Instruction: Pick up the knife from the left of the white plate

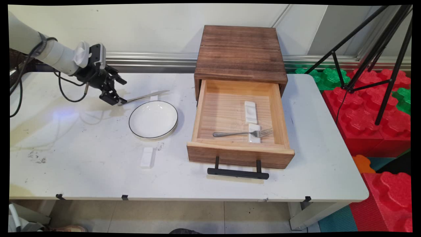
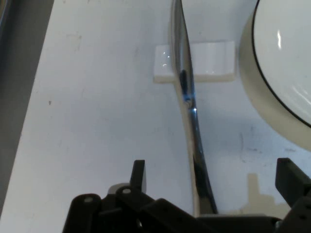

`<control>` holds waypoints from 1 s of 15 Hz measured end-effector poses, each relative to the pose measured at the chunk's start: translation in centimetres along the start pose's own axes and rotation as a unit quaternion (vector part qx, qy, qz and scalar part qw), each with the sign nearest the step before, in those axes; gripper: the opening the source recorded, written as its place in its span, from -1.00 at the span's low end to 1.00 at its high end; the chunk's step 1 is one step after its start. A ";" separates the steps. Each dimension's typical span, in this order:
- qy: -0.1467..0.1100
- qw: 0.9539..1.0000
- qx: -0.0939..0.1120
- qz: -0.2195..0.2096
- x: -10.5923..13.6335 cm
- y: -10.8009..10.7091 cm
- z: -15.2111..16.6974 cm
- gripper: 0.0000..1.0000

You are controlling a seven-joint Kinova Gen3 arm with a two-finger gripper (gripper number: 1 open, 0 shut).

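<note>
A silver table knife lies on the table left of the drawer, its blade propped on a small white rest. My gripper is at the knife's handle end, low over the table. In the hand view the knife runs up from between the two fingers, which stand wide apart on either side of the handle, so the gripper is open. The rest sits under the blade, and the white plate is to the right.
A black-rimmed white plate sits just in front of the knife. Another white rest lies nearer the front edge. The open wooden drawer holds a fork and two white rests. A tripod and foam blocks stand to the right.
</note>
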 end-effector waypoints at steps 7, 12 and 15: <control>0.007 1.000 -0.004 0.004 -0.1 -0.7 2.4 1.00; 0.014 1.000 -0.008 -0.005 0.2 -1.1 4.0 1.00; 0.016 1.000 -0.011 -0.010 0.5 -1.3 4.9 1.00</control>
